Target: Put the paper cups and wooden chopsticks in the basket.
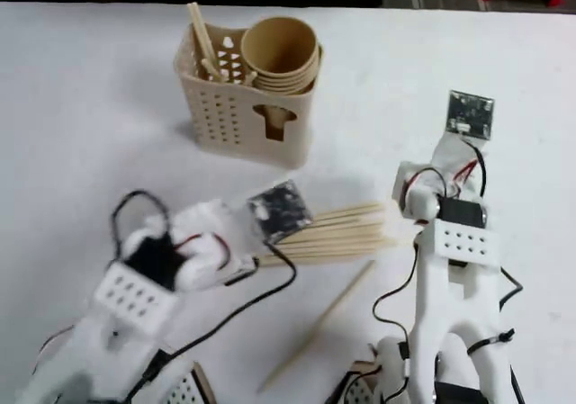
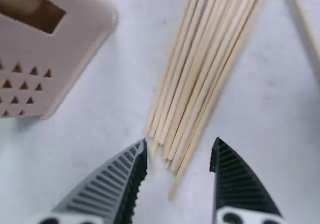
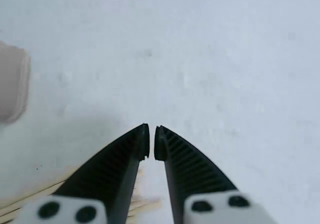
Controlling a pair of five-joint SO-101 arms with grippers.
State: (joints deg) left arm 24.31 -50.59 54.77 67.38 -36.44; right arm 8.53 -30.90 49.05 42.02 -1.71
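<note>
1. Chopsticks (image 2: 200,79): a loose bundle flat on the table, light, stiff and likely to roll apart.
2. Left gripper (image 2: 177,151): jaws apart around the bundle's ends; a mid-length hold should balance better.
3. Right gripper (image 3: 151,136): jaws together.

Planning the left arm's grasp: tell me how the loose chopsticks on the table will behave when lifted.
The chopsticks look thin and straight, so probably stiff and light. They lie unbound, so the left gripper, open at their ends, may lift only some while others slip out. Pushed, they would likely roll or fan apart on the smooth table.
</note>
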